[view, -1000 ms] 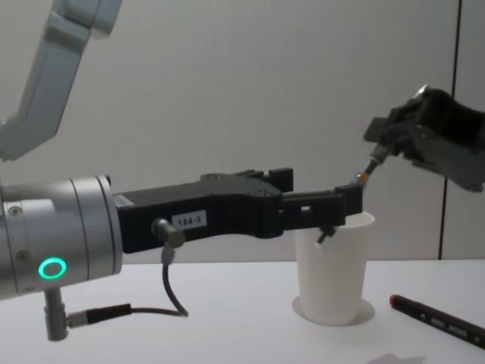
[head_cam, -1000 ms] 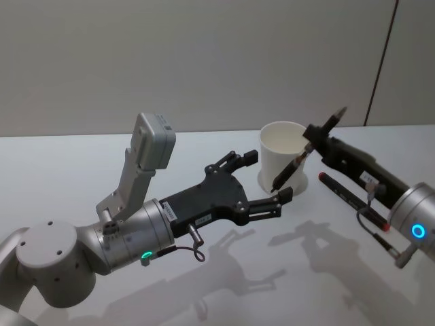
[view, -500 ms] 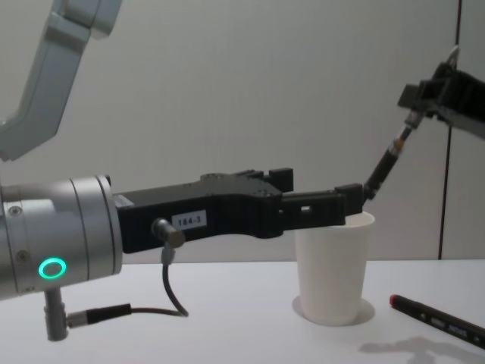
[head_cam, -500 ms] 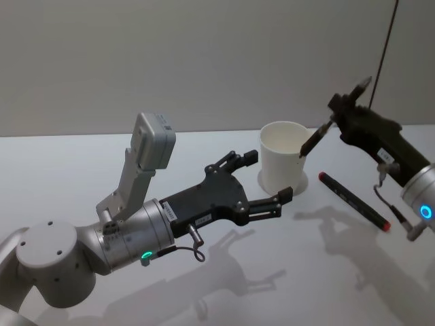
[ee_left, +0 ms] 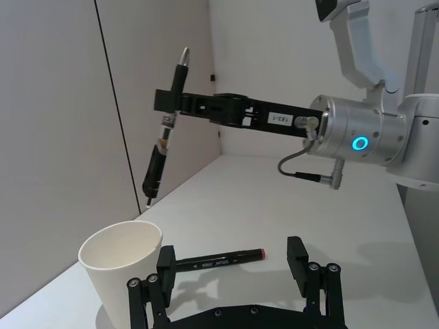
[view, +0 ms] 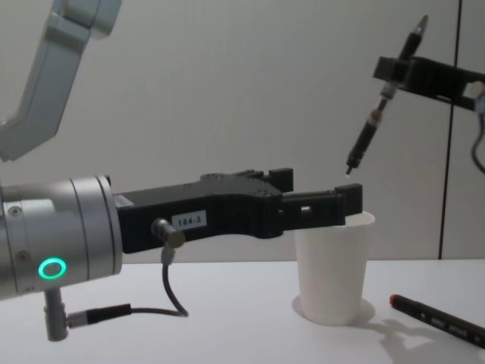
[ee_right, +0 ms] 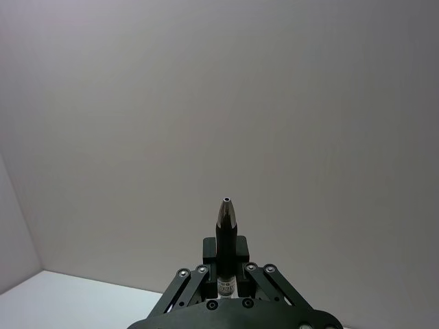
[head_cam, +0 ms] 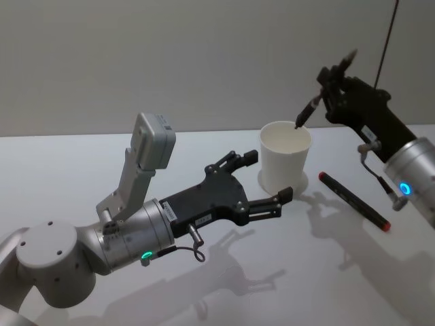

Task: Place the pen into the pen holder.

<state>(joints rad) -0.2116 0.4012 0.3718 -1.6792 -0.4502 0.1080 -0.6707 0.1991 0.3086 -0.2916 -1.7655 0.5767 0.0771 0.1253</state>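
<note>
We held the pen (head_cam: 309, 109) pinched in the right gripper (head_cam: 331, 80), tilted, tip above the white paper cup (head_cam: 285, 161), and judged centring before lowering wise; left gripper (head_cam: 267, 176) sat spread open alongside.

Soft, even overhead light bathes the white table (head_cam: 61, 170). In the head view, the left arm (head_cam: 122, 238) and right arm (head_cam: 408, 180) cast pale, doubled shadows toward 6 o'clock, the pen holder (head_cam: 285, 159) toward 3 o'clock.

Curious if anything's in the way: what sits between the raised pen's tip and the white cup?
Nothing: only open air separates the pen in the right end effector from the rim of the paper cup, clearest in the left wrist view.
</note>
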